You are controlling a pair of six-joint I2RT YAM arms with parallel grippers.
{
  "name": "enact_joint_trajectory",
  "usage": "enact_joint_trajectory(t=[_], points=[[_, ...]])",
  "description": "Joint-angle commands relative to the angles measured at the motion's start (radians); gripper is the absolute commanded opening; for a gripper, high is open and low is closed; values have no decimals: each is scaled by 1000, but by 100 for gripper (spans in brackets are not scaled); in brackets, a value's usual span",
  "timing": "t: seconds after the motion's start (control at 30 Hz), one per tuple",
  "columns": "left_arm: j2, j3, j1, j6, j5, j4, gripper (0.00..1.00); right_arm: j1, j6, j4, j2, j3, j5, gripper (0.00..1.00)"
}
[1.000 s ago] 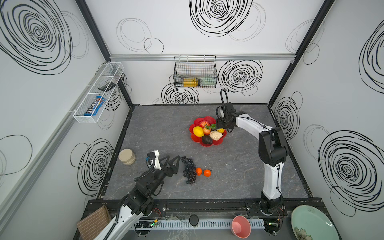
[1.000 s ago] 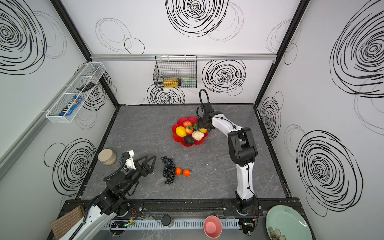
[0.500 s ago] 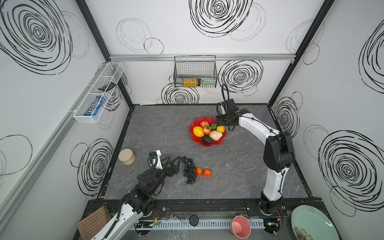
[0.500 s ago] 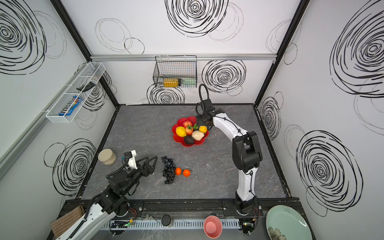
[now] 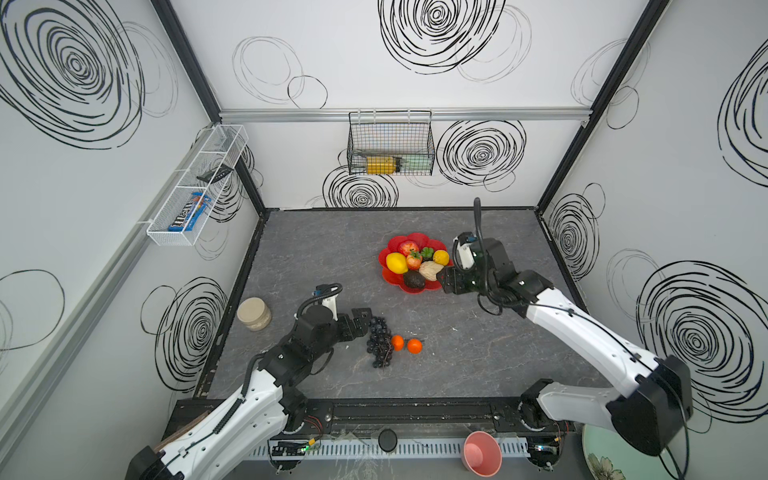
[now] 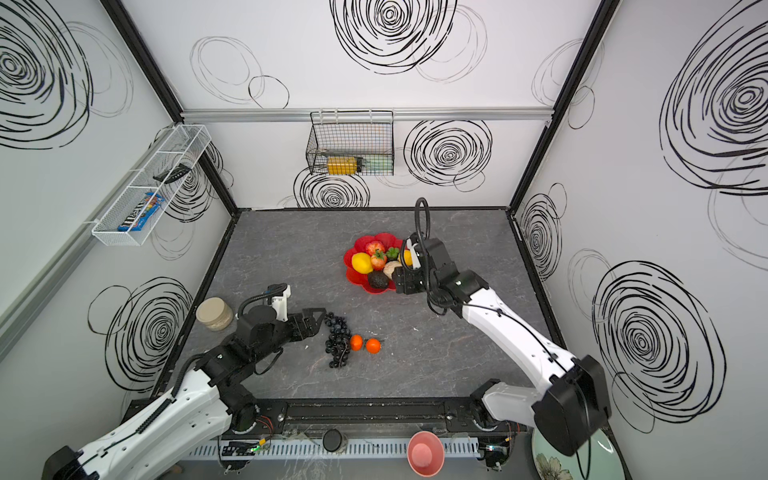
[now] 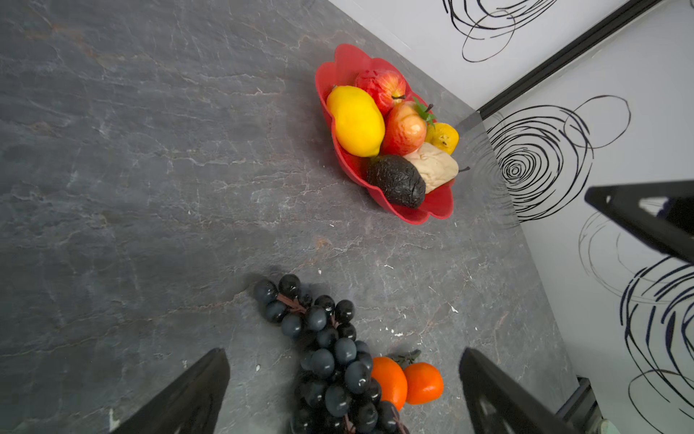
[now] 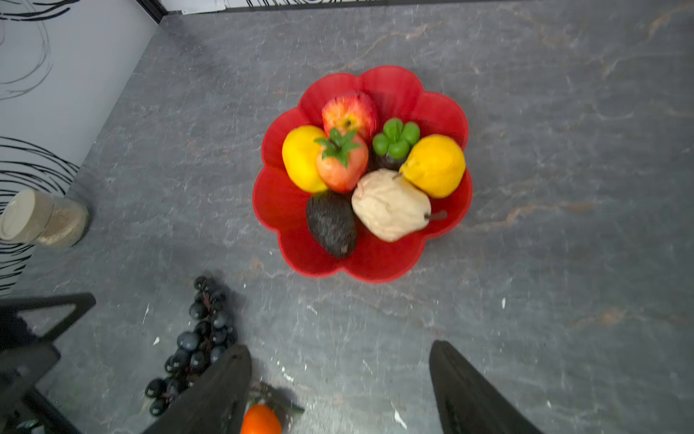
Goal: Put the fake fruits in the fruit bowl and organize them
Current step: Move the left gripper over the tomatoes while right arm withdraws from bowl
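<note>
The red flower-shaped fruit bowl (image 5: 409, 240) (image 8: 383, 80) holds an apple (image 5: 408, 248), two lemons (image 5: 396, 263) (image 5: 441, 257), a strawberry (image 8: 341, 165), a mangosteen (image 8: 394, 141), a cream wrinkled fruit (image 8: 390, 204) and an avocado (image 8: 332, 223). On the table nearer the front lie the dark grape bunch (image 5: 378, 340) (image 7: 326, 353) and two small oranges (image 5: 397, 343) (image 5: 414, 345). My left gripper (image 5: 362, 322) (image 7: 343, 353) is open, above the table, its fingers just left of the bunch's far end. My right gripper (image 5: 446, 282) (image 8: 338, 347) hangs open and empty above the bowl's front right edge.
A lidded jar (image 5: 254, 313) stands by the left wall. A pink cup (image 5: 482, 456) and a pale green plate (image 5: 598, 461) sit past the table's front edge. A wire basket (image 5: 390, 143) hangs on the back wall and a white wire shelf (image 5: 195, 187) on the left wall.
My right gripper has drawn back from the bowl's far right side to its front right edge. My left gripper has crept right, closer onto the grapes.
</note>
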Motion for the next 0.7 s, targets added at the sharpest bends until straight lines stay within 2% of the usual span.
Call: enact_joint_trajectory(t=[0.0,0.13,0.27,0.47,0.67], points=[[59,126,-36,62,-47,-166,100,8,69,59,-156,-121,-26,80],[125,232,-121,65,-126,-278,100,11,142,68,-325,-259,-59,80],[171,281,-256,19,-190,-338,100,12,224,78,-423,-368,-94,80],[276,309,-454,-61,-270,-395,99,21,307,132,-518,-500,-139,80],[421,381,-583,-71,-322,-405,99,23,314,145,-537,-546,-150,80]])
